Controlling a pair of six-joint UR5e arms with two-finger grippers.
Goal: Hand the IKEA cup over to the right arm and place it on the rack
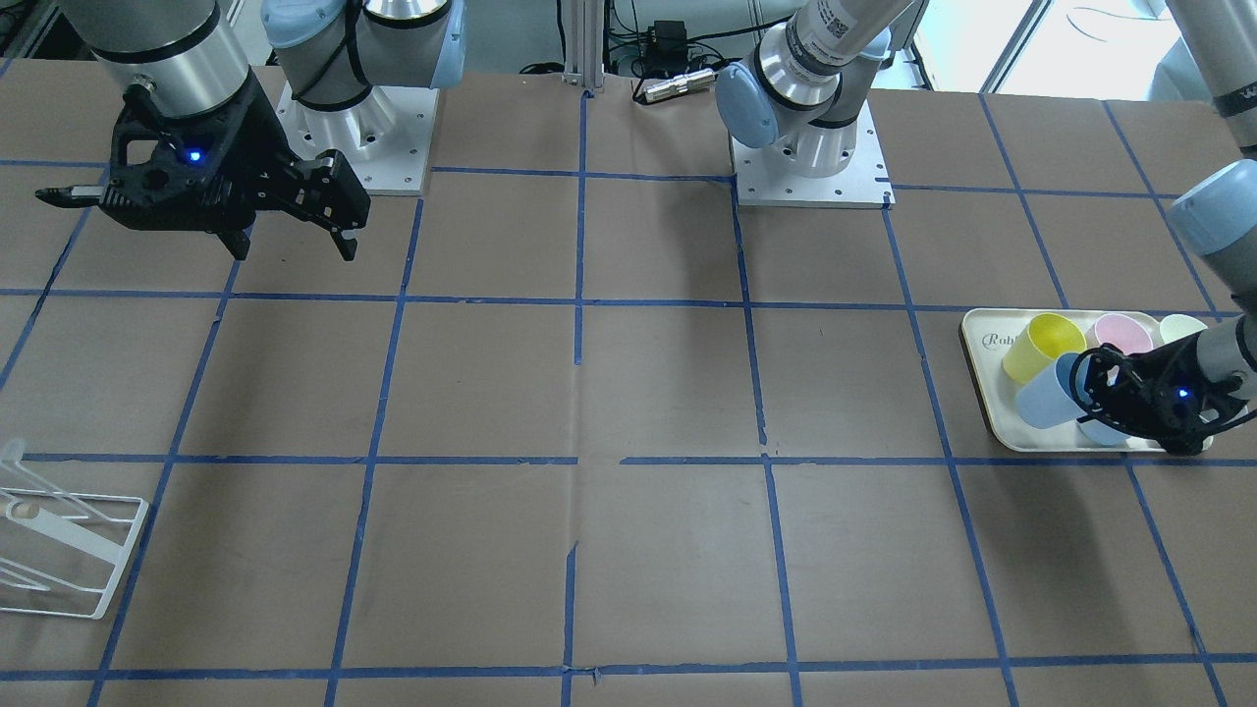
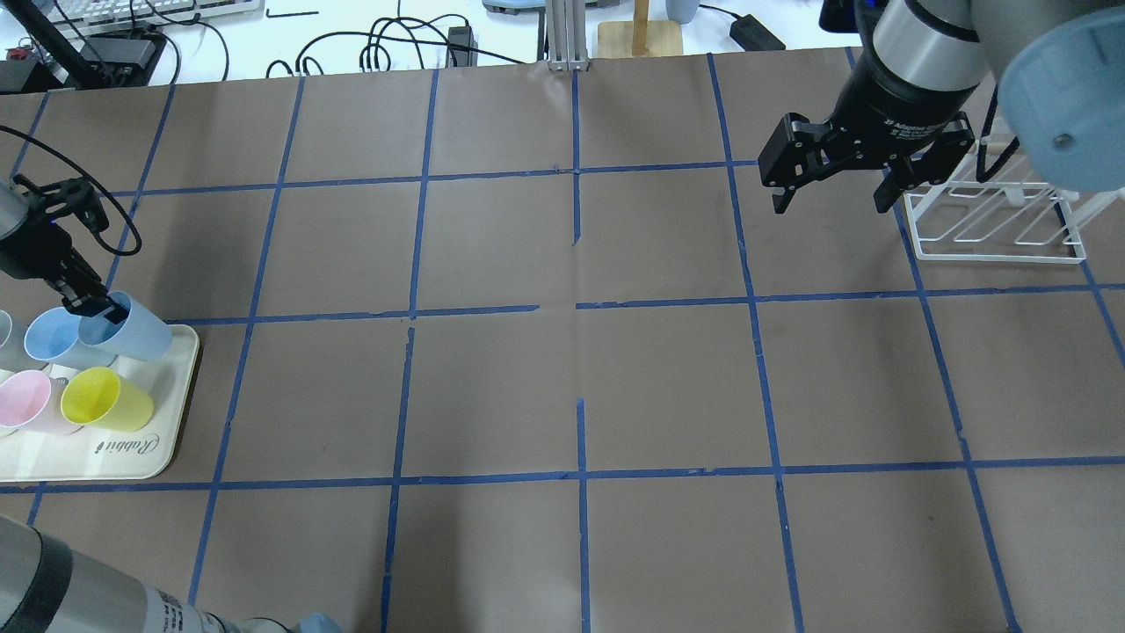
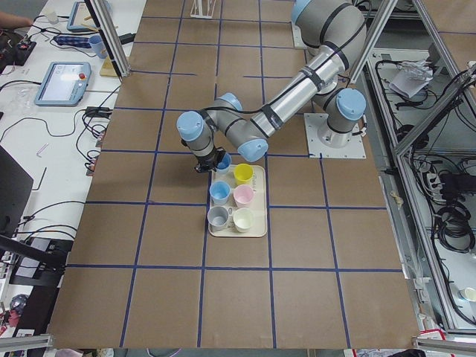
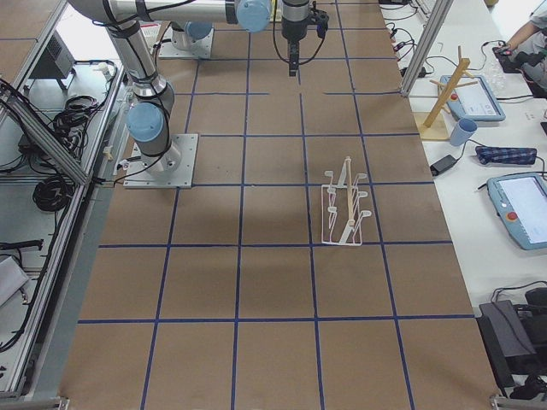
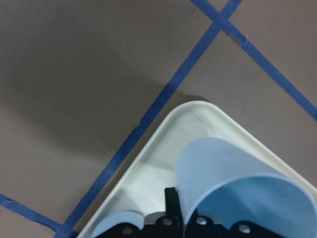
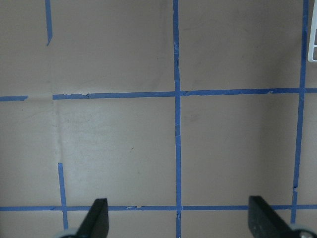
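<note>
The pale blue IKEA cup is tipped over at the far corner of the cream tray. My left gripper is shut on its rim, and the left wrist view shows the cup wall between the jaws. In the front view the cup points away from the gripper. My right gripper is open and empty above the table, beside the white wire rack. Its two fingertips show wide apart over bare paper.
A second blue cup, a yellow cup and a pink cup sit on the tray. The rack stands near the table edge. Blue tape lines grid the brown table paper.
</note>
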